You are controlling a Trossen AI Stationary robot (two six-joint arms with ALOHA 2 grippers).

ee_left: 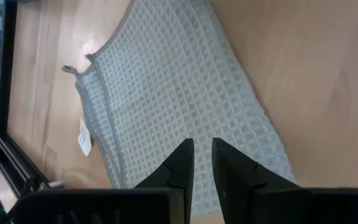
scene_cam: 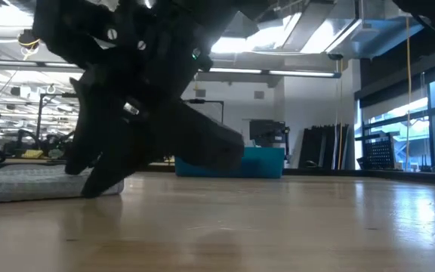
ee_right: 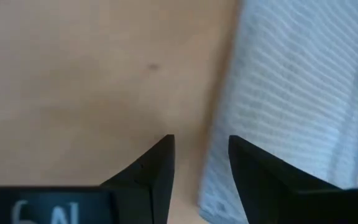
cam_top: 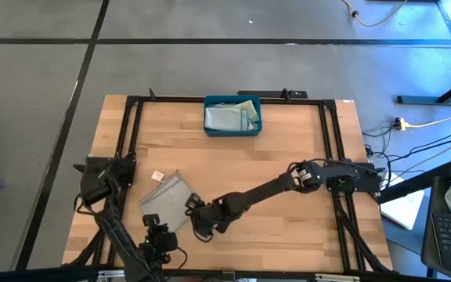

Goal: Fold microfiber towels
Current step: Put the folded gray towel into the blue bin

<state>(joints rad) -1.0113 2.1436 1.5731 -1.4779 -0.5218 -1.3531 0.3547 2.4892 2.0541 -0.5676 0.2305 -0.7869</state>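
Tabletop towel (cam_top: 169, 197) between both hands

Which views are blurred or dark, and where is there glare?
Right wrist view: soft, the grey towel out of focus. Low view: the arm close to the lens is a dark shape against bright ceiling lights; the table shines a little. Left wrist view: sharp, the weave clear. High view: evenly lit.

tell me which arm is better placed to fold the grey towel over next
Probably the left. Its pincer sits right over the near edge of the folded grey towel, fingers almost together. The right pincer is open beside the towel's other edge, over bare wood.
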